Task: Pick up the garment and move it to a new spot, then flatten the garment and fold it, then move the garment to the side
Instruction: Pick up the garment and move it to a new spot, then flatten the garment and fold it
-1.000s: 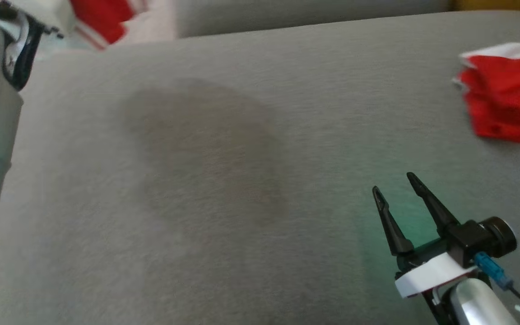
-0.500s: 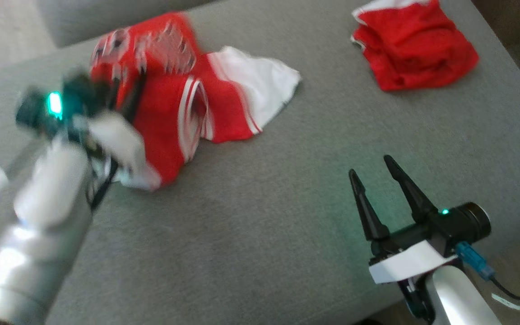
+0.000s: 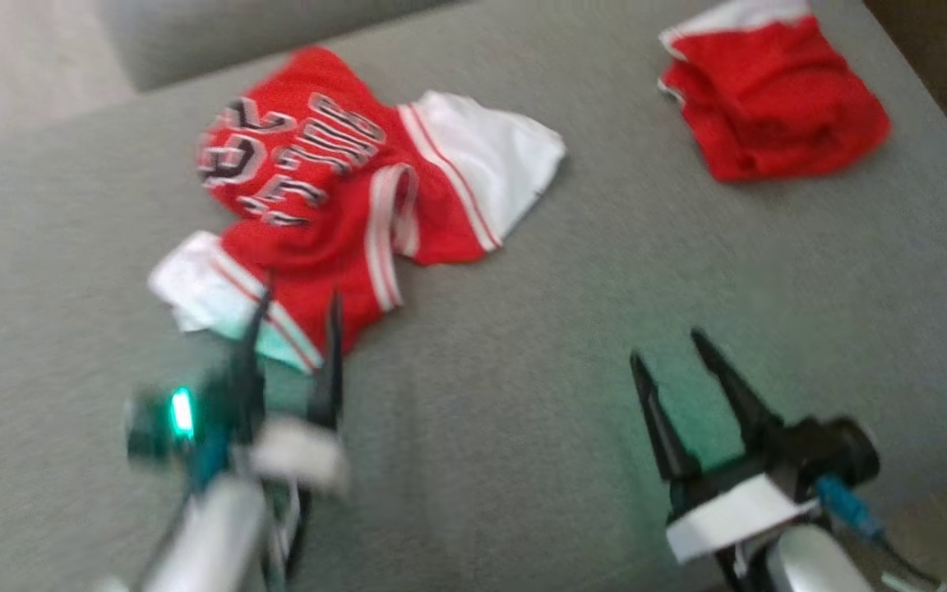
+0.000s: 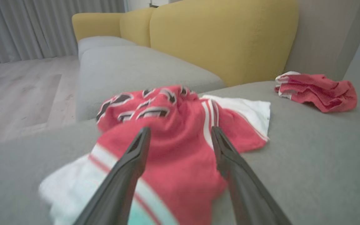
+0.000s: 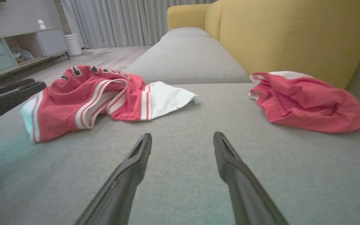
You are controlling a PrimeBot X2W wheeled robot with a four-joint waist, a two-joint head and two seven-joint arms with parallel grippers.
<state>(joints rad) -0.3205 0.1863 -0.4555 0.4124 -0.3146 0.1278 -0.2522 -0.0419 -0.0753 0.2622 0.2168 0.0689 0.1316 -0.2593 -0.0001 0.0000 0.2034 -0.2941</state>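
The garment (image 3: 334, 205), a red jersey with white trim and black-and-white lettering, lies crumpled on the grey cushion (image 3: 523, 427) at the upper left of the head view. My left gripper (image 3: 297, 312) is open at its near hem, with the fingertips over the white-striped edge. In the left wrist view the garment (image 4: 180, 150) shows between the parted fingers (image 4: 130, 168) of that gripper (image 4: 180, 129), and nothing is clamped. My right gripper (image 3: 667, 349) stands open over bare cushion at the lower right. From the right wrist, my open gripper (image 5: 182, 135) points past the garment (image 5: 95, 93).
A second red cloth (image 3: 773, 107) lies bunched at the cushion's far right corner, also seen as the red cloth (image 5: 308, 103). A yellow backrest (image 4: 223, 37) rises behind. Wooden floor (image 4: 17, 87) lies off the left side. The cushion's right edge (image 3: 946, 173) is close to the red cloth.
The head camera has swung, so the whole picture shifted. My left gripper, shut on the jersey before, has opened and drawn back, and the jersey now rests on the cushion. The right gripper stayed open.
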